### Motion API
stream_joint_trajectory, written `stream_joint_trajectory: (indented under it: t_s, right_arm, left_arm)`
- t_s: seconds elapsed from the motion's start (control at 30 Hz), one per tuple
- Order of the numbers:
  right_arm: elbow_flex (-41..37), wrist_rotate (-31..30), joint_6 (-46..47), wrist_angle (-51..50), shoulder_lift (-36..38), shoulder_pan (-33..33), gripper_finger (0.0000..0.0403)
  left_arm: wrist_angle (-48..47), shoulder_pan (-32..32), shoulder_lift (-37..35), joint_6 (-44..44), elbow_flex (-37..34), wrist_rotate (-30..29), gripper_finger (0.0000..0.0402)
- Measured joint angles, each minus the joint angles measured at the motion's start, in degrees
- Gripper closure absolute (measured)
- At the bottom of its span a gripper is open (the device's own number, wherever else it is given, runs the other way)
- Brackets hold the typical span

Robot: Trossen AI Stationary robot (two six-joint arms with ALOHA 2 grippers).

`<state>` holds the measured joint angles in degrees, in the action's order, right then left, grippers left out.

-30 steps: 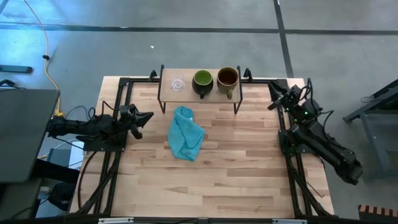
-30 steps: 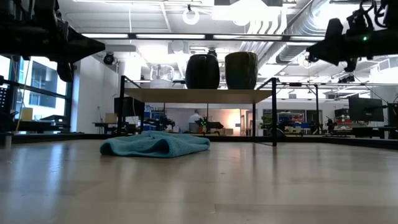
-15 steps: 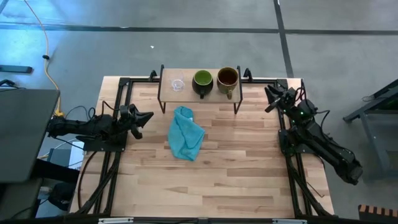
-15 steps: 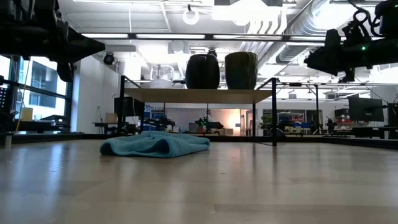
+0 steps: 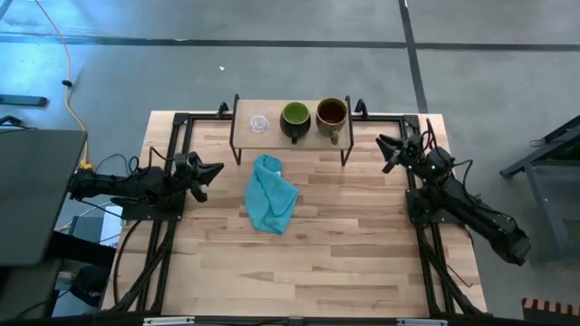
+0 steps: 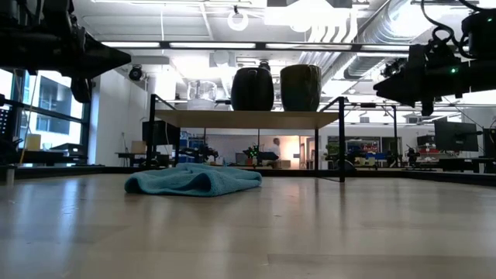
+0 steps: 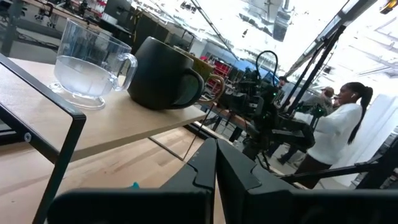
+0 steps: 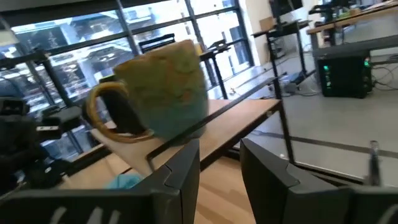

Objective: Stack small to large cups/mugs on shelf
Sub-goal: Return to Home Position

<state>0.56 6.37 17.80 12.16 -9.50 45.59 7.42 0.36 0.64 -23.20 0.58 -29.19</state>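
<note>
At centre right, the right gripper (image 5: 383, 152) is held near the shelf (image 5: 276, 132), fingers slightly parted and empty; at left, the left gripper (image 5: 210, 177) is pictured with fingers pressed together, empty.

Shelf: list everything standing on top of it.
On the shelf, in a row: a clear glass cup, a dark mug with green inside, and an olive-tan mug with brown inside. From above, the board hides the tabletop beneath it.

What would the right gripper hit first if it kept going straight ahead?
Probably the olive-tan mug at the end of the shelf; the right gripper points toward it, though depth is unclear.
</note>
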Motion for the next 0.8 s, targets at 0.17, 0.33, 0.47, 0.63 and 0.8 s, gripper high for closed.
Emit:
stream_joint_trajectory:
  t_s: [0.17, 0.33, 0.47, 0.63, 0.8]
  right_arm:
    - [0.0, -3.79, -0.16, 0.25, -0.04, -3.81, 0.0297]
    - [0.0, -4.33, -0.12, 0.0, -0.04, -8.68, 0.0297]
    - [0.0, -7.04, 0.01, -0.52, -0.04, -13.27, 0.0297]
    - [-0.02, -10.32, 0.08, -0.5, -0.04, -19.55, 0.0297]
    - [-0.02, -13.85, -0.33, -0.5, -0.24, -26.12, 0.0297]
  left_arm:
    - [-0.15, -0.01, 0.0, -0.15, 0.0, -0.02, 0.0401]
    - [-1.74, 0.0, 0.0, -1.54, 0.0, -0.02, 0.0401]
    - [-2.02, 0.0, 0.02, -2.17, -0.02, -0.02, 0.0401]
    - [-1.58, 0.0, 0.01, -2.9, -0.01, -0.02, 0.0401]
    - [-1.59, -0.01, 0.02, -4.43, -0.02, 0.0, 0.0401]
